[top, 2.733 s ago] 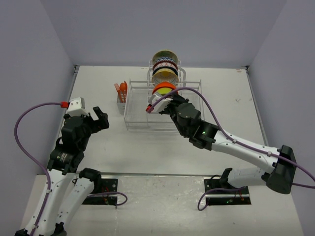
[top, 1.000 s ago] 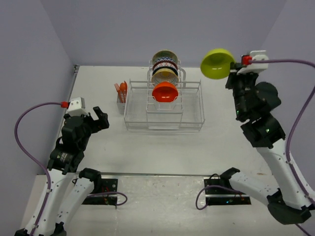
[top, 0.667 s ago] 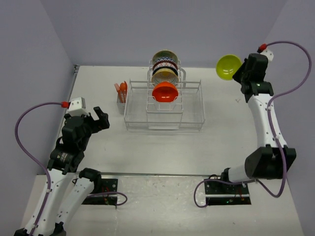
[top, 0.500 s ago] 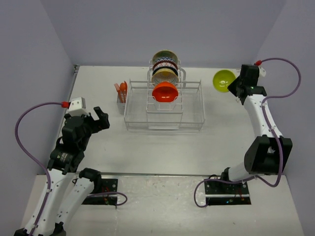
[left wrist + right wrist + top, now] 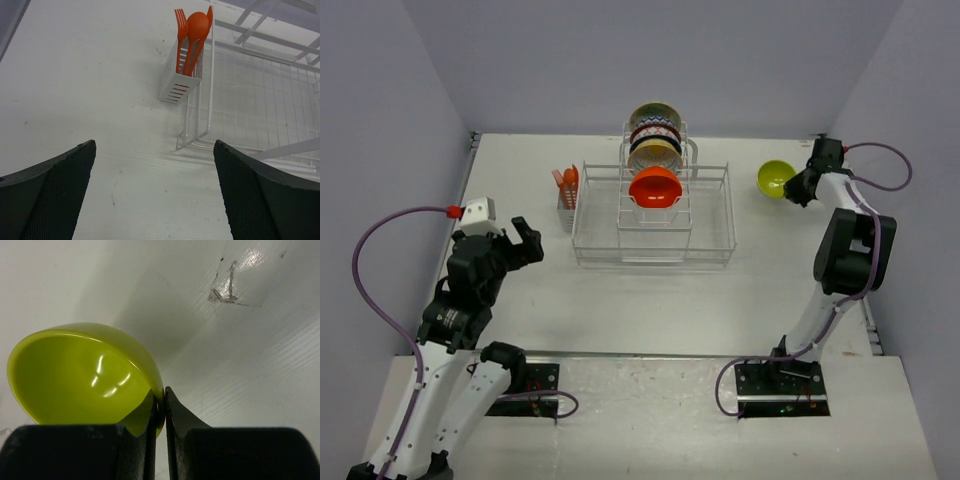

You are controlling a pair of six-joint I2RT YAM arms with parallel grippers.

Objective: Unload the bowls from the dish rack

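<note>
Landmark: the dish rack [image 5: 705, 235], set on the table [image 5: 620, 300] in front of both arms.
Lime-green bowl [image 5: 775, 178] [image 5: 85, 375]: found outside the dish rack, well off its right side and level with its far end. It is tilted, with the hollow turned partly sideways. Contact with the table cannot be told.
Right gripper [image 5: 798, 185] [image 5: 164, 395]: held low on the right of the dish rack, with its fingers pinched onto the rim of the lime-green bowl. One finger is seen inside the rim and one outside.
Left gripper [image 5: 515, 240] [image 5: 154, 145]: spread wide with nothing between its fingers, held near the left front corner of the dish rack and clear of it.
Orange bowl [image 5: 655, 187]: stood on edge in the central slots of the dish rack, nearest the front.
Cream bowl [image 5: 655, 153]: stood just behind the orange bowl in the same row.
Dark patterned bowl [image 5: 655, 132]: stood behind the cream bowl.
Pale bowl [image 5: 655, 110]: placed last in the row, at the far end of the dish rack.
Cutlery holder [image 5: 566, 208] [image 5: 177, 80]: hung on the left side of the dish rack.
Orange utensils [image 5: 566, 180] [image 5: 192, 30]: stood upright in the cutlery holder.
</note>
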